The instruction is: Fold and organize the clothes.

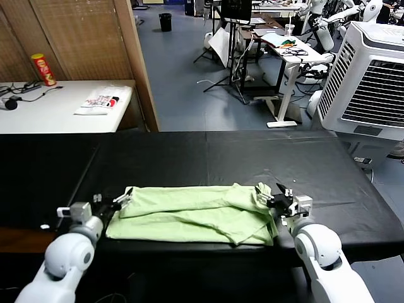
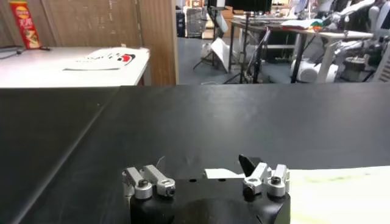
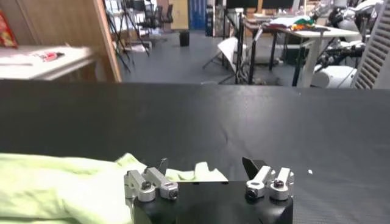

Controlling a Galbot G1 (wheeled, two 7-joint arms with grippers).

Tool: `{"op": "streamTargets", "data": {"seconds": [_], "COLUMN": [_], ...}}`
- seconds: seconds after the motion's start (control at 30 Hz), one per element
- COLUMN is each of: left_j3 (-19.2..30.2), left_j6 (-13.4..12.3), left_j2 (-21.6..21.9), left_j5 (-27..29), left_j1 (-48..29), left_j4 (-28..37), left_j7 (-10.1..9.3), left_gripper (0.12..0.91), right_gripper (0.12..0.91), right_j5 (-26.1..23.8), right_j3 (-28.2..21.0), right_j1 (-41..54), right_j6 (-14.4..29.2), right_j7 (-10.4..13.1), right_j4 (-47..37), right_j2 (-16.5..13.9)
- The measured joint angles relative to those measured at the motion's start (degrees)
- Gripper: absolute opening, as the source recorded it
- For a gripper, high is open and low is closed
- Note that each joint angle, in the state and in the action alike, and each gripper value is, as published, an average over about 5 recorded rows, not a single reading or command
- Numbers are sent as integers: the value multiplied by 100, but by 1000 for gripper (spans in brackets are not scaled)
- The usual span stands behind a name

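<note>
The pale mint-green T-shirt (image 1: 196, 211) lies folded into a long band across the near part of the black table (image 1: 208, 154). My left gripper (image 1: 120, 201) sits at the band's left end and my right gripper (image 1: 270, 199) at its right end. In the left wrist view the left gripper (image 2: 204, 165) stands open, with a pale cloth edge (image 2: 222, 173) low between the fingers and the shirt (image 2: 341, 195) off to one side. The right gripper (image 3: 206, 165) is open too, over a rumpled corner of the shirt (image 3: 61, 182).
A white side table (image 1: 57, 113) at the back left carries a red chips can (image 1: 43, 68) and a white packet with red marks (image 1: 101, 100). A wooden screen (image 1: 95, 38) stands behind it. A white air cooler (image 1: 372, 82) stands off the table's right end.
</note>
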Motion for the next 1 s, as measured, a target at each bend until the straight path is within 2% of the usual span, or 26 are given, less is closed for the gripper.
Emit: {"op": "streamTargets", "data": {"seconds": [0.2, 0.4, 0.53, 0.8, 0.87, 1.0], "left_j3": [-94, -82, -74, -5, -3, -75], "left_j6": [-106, -160, -204, -223, -225, -247], "left_j2": [-253, -468, -574, -743, -751, -688], "left_j5": [118, 261, 294, 414, 506, 762], "left_j1": [553, 718, 724, 682, 637, 557], "left_j4": [-215, -130, -34, 7, 43, 147], "left_j7": [22, 94, 115, 157, 158, 105], "left_gripper": [798, 773, 623, 194, 157, 165], "right_gripper": [798, 798, 798, 798, 798, 798], "right_j5": [28, 30, 17, -70, -80, -85], "right_j3": [25, 21, 26, 17, 20, 61], "right_j1": [-87, -139, -178, -203, -200, -200], "right_j6": [5, 16, 34, 62, 62, 63], "right_j7": [-13, -29, -37, -60, -60, -56], "right_j4": [175, 284, 315, 318, 319, 322], "right_j2": [-21, 0, 34, 143, 161, 166]}}
